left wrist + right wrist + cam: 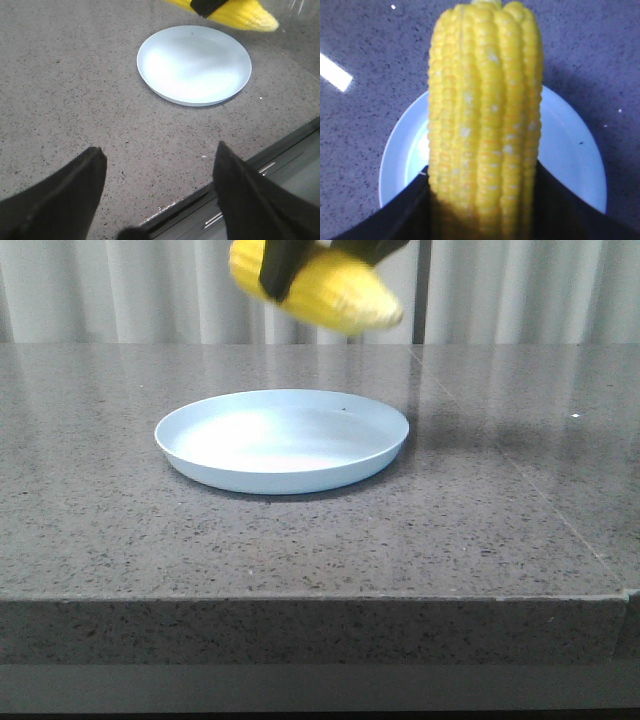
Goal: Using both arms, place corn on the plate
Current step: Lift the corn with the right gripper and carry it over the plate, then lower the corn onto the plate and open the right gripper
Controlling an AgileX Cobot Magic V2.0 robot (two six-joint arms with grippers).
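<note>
Corn (485, 125) clamped in right tool (482, 200), above plate (570, 150)

Speckled stone table (300, 540) standing before pale curtains (120, 290)
Soft light is glinting off the dark grey top; pleated drapes are hanging behind.

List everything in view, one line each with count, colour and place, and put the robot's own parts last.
corn: one, bright yellow, held in the air above the far side of the plate, paler tip toward the right in the front view.
plate: one, pale light blue, flat on the table near its middle, nothing on it.
table: one, dark grey speckled stone top, under everything.
curtain: one, pale grey pleated, behind the table.
right gripper: one, black, shut on the corn.
left gripper: one, black, open and holding nothing, over the table short of the plate.
</note>
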